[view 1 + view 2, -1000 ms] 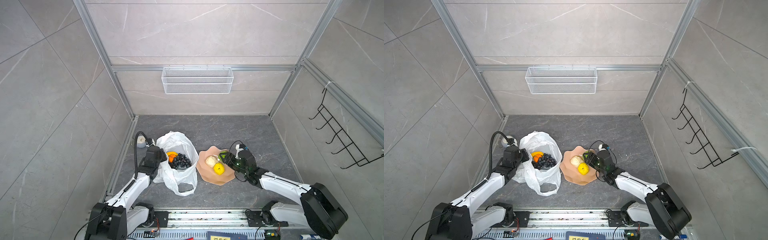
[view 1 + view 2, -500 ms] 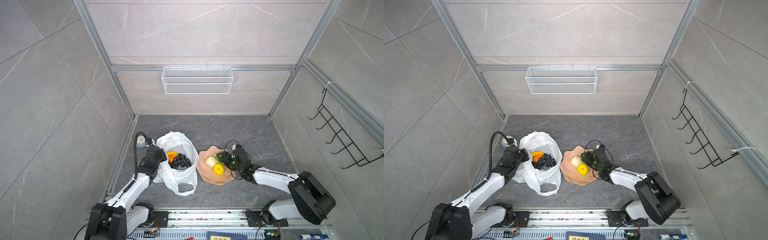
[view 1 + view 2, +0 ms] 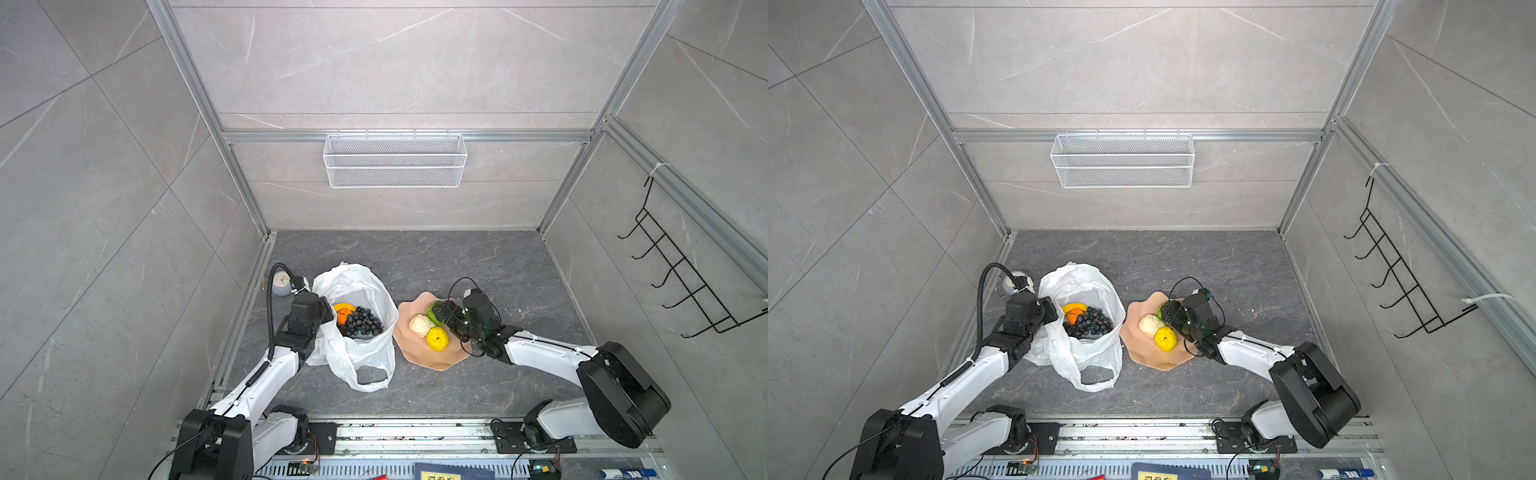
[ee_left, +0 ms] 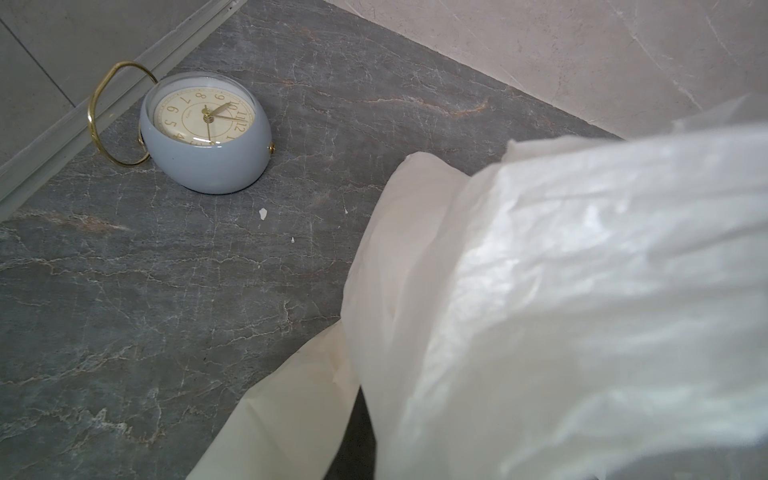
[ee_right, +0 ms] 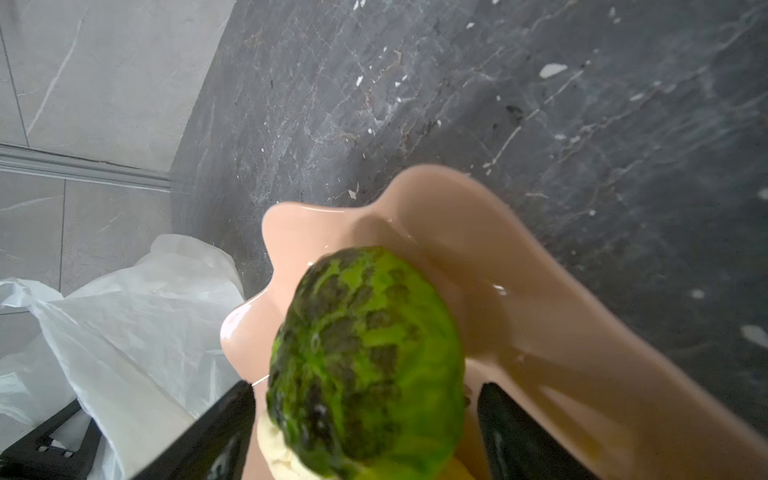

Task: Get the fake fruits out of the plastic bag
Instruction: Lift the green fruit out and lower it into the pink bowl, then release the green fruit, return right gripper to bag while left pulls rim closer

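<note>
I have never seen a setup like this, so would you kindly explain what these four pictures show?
Two white robot arms work at a grey table, and each ends in a gripper. Two pictures look down from overhead, side by side. The other two come from cameras on the arms' wrists. The left gripper is shut on the rim of the plastic bag, which holds grapes, an orange and a yellow piece. The right gripper stands open around a bumpy green fruit resting on the pink plate, beside a cream fruit and a yellow fruit. A small clock sits near the bag.
</note>
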You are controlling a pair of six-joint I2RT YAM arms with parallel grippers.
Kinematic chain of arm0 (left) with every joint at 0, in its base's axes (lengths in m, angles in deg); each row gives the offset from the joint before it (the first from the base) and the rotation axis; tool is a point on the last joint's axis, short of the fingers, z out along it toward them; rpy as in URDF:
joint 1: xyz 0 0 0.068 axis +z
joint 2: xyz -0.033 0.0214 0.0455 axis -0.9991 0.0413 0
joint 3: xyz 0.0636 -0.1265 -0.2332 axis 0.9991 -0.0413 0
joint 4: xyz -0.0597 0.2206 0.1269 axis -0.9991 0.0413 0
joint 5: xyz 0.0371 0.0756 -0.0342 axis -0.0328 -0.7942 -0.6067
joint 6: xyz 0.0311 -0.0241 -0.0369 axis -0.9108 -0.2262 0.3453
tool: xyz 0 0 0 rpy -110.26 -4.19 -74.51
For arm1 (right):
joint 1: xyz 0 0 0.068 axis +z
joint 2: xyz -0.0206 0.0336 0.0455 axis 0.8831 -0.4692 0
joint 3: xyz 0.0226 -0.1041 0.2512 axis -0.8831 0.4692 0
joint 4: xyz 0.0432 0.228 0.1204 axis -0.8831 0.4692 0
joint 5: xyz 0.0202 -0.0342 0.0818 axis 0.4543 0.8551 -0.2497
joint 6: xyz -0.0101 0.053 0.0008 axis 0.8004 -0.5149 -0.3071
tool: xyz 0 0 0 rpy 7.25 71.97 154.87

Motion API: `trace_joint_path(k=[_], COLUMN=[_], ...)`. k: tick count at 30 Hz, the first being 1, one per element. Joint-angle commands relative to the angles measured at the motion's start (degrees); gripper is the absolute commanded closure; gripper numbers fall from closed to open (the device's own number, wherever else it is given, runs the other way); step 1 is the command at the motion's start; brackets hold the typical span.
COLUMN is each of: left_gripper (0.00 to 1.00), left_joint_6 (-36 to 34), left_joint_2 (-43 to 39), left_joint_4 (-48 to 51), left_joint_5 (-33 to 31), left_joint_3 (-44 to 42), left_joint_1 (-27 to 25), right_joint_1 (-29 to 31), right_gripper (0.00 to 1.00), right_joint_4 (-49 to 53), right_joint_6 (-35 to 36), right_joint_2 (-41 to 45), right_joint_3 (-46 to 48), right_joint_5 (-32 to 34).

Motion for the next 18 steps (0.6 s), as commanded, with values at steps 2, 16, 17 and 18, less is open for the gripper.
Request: trace_joint_path(k=[2, 16, 17, 18], left_gripper=[1.0, 1.0, 1.0, 1.0], left_joint_6=[0.78, -1.28, -1.43, -1.43], left_joint_2=[-1.43, -0.33, -0.05, 0.32], left_joint_4=[-0.49, -2.34, -2.42, -1.9], left_joint_5=[-0.03, 4.73, 5.5, 5.9], left_joint_3=[-0.32, 0.15, 0.33, 0.75], left_joint_1=[0.27, 0.23, 0.19, 0.22], right_joint_1=[0.33, 8.9, 11.5, 14.25], right_gripper=[0.14, 0.21, 0.22, 0.23], right_joint_4=[3.1, 19.62, 20.25, 21.47], right_joint_6=[-1.27, 8.65, 10.53, 12.29], right_joint_2=[2.35, 15.13, 14.67, 13.37], right_joint_3=[-1.03, -7.2, -9.22, -12.09], right_joint_5=[0.76, 11.82, 13.11, 14.74])
